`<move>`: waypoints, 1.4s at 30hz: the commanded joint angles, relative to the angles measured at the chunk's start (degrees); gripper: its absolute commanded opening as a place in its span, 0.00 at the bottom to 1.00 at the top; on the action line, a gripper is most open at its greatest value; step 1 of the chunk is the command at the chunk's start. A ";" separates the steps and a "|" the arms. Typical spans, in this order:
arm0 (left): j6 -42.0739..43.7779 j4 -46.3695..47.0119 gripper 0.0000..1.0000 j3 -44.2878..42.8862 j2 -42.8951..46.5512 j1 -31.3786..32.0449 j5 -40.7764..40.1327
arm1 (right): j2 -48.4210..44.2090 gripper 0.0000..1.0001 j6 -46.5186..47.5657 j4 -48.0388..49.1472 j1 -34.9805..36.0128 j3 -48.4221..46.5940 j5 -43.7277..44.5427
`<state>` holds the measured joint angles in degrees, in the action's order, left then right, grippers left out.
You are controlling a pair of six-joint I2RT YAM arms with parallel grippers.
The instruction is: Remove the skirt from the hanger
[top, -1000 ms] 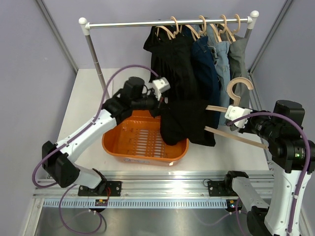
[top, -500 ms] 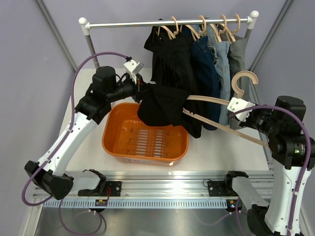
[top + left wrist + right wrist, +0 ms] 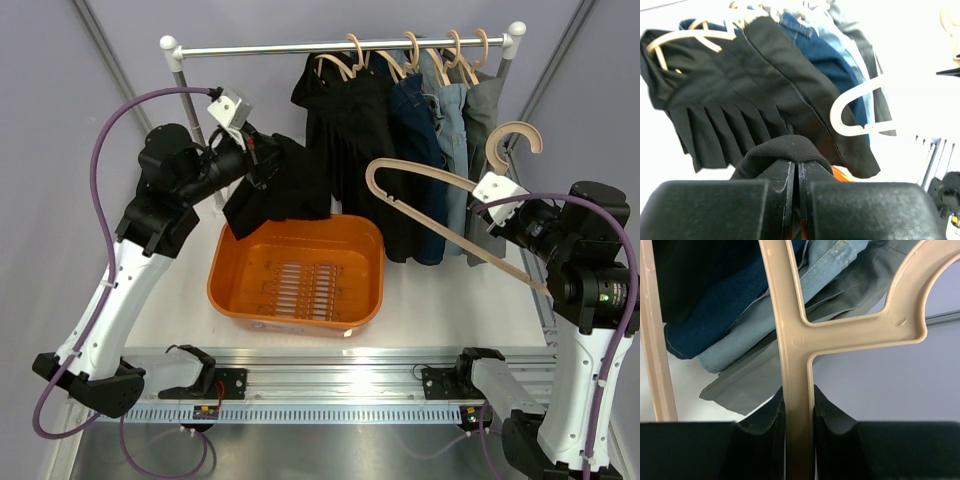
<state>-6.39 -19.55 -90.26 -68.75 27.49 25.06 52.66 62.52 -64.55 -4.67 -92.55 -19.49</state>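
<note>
both claws pinch: left claw [image 3: 799, 176] skirt [image 3: 285, 185] above basket [image 3: 345, 222] rim, right claw [image 3: 799, 416] hanger [image 3: 790, 315].

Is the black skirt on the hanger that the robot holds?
No, the hanger in the right gripper is bare; the black skirt hangs from the left gripper near the orange basket.

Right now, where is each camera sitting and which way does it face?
Top external: above and behind the bases, looking down at the orange basket and clothes rail; left arm and right arm show.
Left wrist: on the left arm, facing the hung clothes; left fingers, shut on the black skirt, fill the bottom.
Right wrist: faces up the hanger toward the hung clothes; right fingers clamp the stem.
Shared: all three show the hanger.
</note>
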 commanded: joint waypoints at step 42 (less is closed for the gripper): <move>-24.02 31.68 0.00 5.00 -11.30 24.80 18.10 | 6.31 0.00 -38.62 22.72 -1.05 -5.97 1.38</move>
<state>-29.32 6.70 -87.55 -77.47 50.13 42.35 58.87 25.85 -45.15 -5.32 -96.25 -18.96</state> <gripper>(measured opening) 0.012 0.269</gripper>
